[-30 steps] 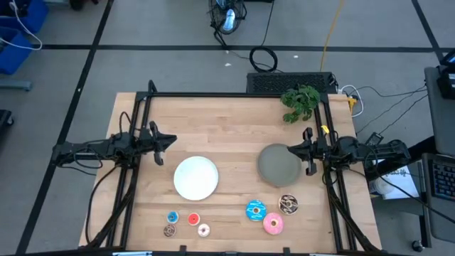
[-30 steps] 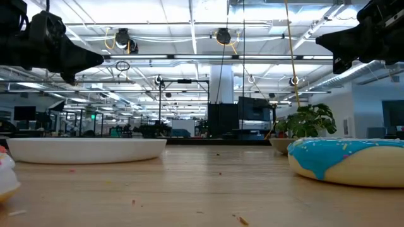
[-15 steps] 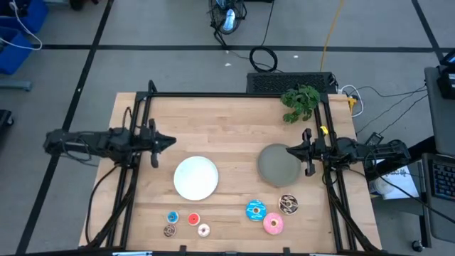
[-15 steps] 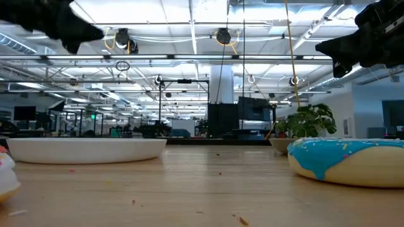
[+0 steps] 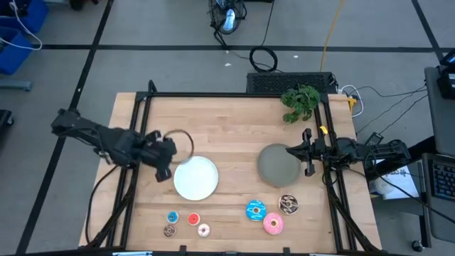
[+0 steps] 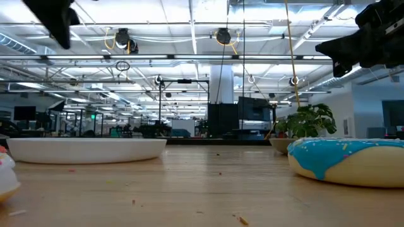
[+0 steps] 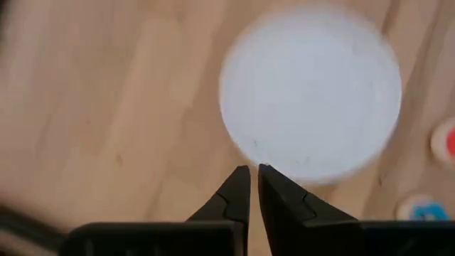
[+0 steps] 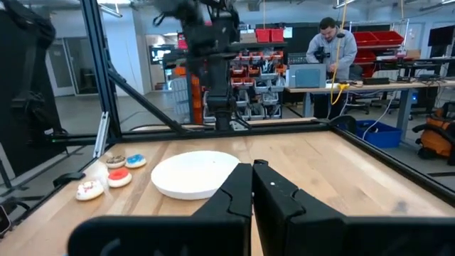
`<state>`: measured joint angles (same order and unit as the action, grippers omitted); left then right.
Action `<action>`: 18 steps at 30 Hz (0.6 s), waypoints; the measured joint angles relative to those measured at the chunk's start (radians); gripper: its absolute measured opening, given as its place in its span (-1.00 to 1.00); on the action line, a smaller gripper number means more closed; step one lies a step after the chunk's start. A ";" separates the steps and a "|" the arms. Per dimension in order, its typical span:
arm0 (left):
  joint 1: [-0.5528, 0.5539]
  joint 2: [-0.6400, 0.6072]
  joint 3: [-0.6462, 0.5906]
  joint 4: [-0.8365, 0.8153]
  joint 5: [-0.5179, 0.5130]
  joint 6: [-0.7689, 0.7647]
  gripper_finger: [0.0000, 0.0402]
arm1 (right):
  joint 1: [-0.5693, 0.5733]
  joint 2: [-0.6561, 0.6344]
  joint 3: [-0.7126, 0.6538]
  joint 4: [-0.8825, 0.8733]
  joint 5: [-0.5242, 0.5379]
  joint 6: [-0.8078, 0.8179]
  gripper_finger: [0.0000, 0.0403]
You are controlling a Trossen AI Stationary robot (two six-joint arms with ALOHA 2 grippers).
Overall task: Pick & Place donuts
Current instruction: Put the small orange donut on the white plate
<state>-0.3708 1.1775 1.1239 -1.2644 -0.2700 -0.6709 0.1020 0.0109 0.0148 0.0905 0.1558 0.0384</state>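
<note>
Seven donuts lie flat near the table's near edge. The tiny ones are blue (image 5: 172, 217), red (image 5: 193, 219), brown (image 5: 169, 230) and pale pink (image 5: 203, 230). The larger ones are blue (image 5: 255, 210), brown sprinkled (image 5: 288, 204) and pink (image 5: 273, 224). My left gripper (image 5: 166, 169) (image 7: 254, 171) is shut and points down over the table, just beside the left rim of the white plate (image 5: 196, 178) (image 7: 311, 92). My right gripper (image 5: 288, 150) (image 8: 252, 167) is shut and held level above the right part of the grey plate (image 5: 279, 165).
A green plant (image 5: 301, 101) sits at the table's far right corner. Dark frame rails (image 5: 234, 94) run along the far edge and both sides. Bare wood lies between the two plates and beyond them. A person (image 8: 328, 43) stands far off in the room.
My left arm has swung toward the table's near edge and tipped over from level to pointing down, ending by the white plate's left rim. Its fingers have stayed shut. The right arm, plates and donuts have kept still.
</note>
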 joint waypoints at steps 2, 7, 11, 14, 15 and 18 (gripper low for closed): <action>-0.046 0.048 0.016 -0.022 0.016 -0.046 -0.84 | 0.000 0.000 0.000 -0.012 0.000 -0.001 -1.00; -0.139 0.128 0.026 0.017 0.044 -0.175 -0.97 | 0.000 0.000 0.000 -0.031 -0.002 0.000 -1.00; -0.208 0.181 0.026 0.114 -0.010 -0.250 -0.90 | 0.000 0.000 0.000 -0.019 -0.001 -0.032 -1.00; -0.245 0.238 0.026 0.239 0.000 -0.236 -0.82 | 0.000 0.000 0.000 0.011 0.000 -0.055 -1.00; -0.253 0.259 0.026 0.282 0.018 -0.229 -0.80 | 0.000 0.000 0.000 0.015 0.000 -0.055 -1.00; -0.262 0.332 0.030 0.370 0.088 -0.222 -0.77 | 0.000 0.000 0.000 0.029 0.002 -0.057 -1.00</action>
<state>-0.6327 1.5097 1.1534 -0.8943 -0.1818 -0.8925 0.1020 0.0113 0.0150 0.1199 0.1581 -0.0181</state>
